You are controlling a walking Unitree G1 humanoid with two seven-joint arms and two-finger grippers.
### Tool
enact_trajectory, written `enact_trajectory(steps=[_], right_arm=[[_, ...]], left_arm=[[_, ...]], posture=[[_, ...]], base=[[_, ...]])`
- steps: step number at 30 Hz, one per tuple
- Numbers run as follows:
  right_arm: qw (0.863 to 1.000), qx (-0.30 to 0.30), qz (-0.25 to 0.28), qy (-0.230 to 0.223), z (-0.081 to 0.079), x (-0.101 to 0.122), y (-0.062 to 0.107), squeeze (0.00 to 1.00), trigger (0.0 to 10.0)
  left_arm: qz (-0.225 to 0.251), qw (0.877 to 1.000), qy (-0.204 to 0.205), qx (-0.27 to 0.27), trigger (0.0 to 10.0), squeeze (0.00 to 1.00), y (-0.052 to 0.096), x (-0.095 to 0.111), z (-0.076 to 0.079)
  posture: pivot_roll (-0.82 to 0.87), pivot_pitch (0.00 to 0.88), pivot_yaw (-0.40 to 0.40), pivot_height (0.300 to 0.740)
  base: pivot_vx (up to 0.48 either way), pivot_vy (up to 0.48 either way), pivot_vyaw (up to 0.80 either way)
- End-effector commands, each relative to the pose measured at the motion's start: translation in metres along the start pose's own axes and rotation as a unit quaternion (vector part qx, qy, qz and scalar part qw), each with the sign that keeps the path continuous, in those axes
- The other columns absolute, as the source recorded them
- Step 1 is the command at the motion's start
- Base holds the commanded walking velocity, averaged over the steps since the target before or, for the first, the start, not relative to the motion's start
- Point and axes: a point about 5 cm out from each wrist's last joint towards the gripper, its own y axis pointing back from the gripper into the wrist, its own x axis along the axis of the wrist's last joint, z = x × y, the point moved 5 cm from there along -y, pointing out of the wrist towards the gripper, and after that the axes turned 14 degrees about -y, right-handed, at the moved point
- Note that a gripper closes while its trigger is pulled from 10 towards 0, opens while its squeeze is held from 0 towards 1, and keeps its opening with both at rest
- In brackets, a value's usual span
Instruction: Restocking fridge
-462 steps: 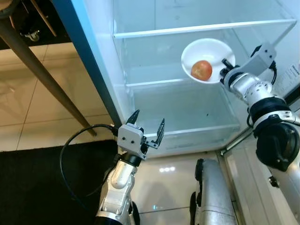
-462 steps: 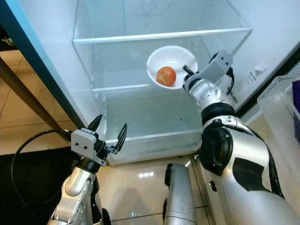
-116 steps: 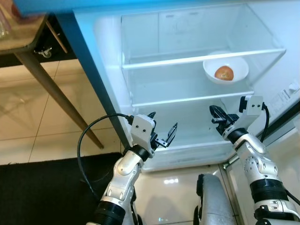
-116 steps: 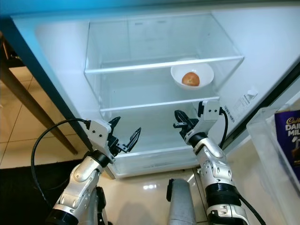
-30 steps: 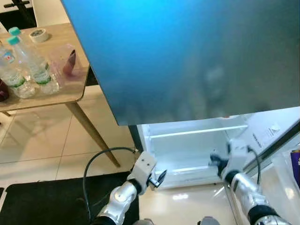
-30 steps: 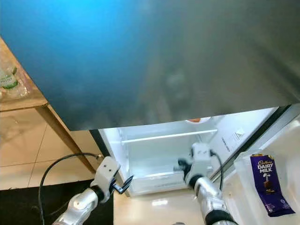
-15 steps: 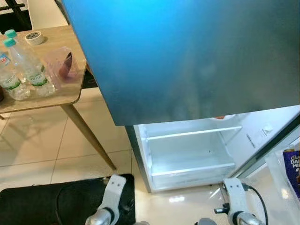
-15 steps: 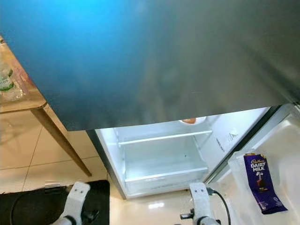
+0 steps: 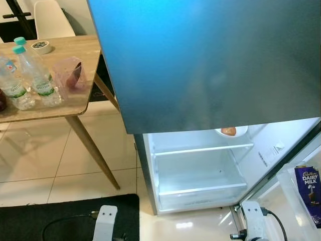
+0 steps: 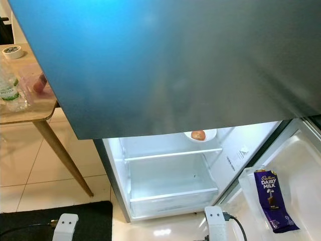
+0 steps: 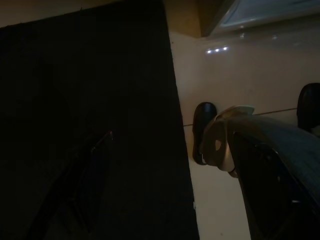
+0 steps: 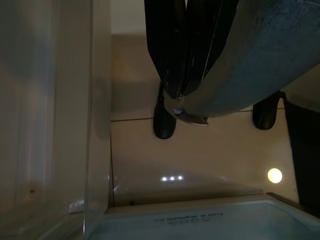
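At least three water bottles [image 9: 27, 75] stand on the table [image 9: 60, 108] upper left (fridge [image 9: 200, 170] open lower centre); finger positions can't be told.

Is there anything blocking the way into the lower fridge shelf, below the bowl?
Nothing visible does. The lower shelf is bare and its front is open. The white bowl sits on the glass shelf above, at the robot's right.

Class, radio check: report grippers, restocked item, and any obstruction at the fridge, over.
Both arms hang low, fingers unreadable. Bowl with fruit sits on the fridge shelf. Chocolate bar in the door bin. Fridge open, nothing blocking.
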Motion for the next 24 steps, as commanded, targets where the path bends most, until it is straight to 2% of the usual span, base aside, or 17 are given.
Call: enact_trajectory(steps=[1,14,24], right_arm=[[1.0,-0.008,-0.019,-0.005,0.002,-0.013,0.001,0.0,10.0],[0.998,-0.035,-0.044,-0.02,0.019,-0.034,0.007,0.0,10.0],[0.997,-0.043,-0.057,-0.016,0.023,-0.043,0.01,0.0,10.0]], left_arm=[[-0.011,1.0,-0.009,0.003,10.0,0.0,0.0,-0.003,-0.002],[-0.011,1.0,-0.012,0.001,10.0,0.0,-0.001,0.001,-0.001],[-0.018,1.0,-0.015,0.002,10.0,0.0,0.0,-0.003,-0.002]], posture=[[-0.01,0.047,-0.002,0.74],[-0.02,0.05,0.004,0.74],[-0.02,0.052,0.006,0.74]], base=[[0.0,0.0,0.0],[0.0,0.0,0.0],[-0.253,0.0,0.0]])
